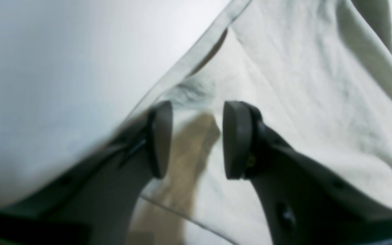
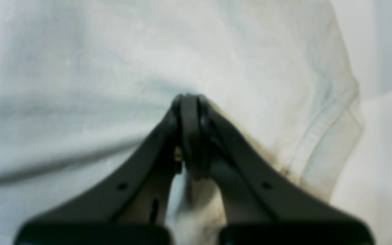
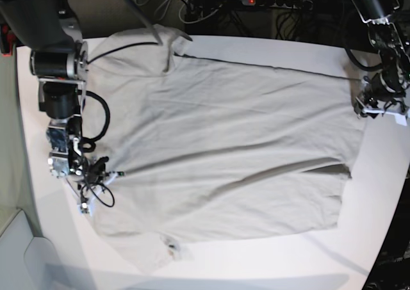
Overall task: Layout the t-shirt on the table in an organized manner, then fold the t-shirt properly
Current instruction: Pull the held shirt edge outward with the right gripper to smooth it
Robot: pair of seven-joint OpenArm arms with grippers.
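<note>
Arms low at opposite edges of the t-shirt (image 3: 224, 149).

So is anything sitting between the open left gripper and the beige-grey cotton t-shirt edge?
Nothing visible: the left gripper has its jaws apart right at the hem of the beige-grey t-shirt, only cloth and white table around it.

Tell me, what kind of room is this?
Probably a robot lab or workshop. A t-shirt lies on a white table between two robot arms, with a power strip and tangled cables behind.
</note>
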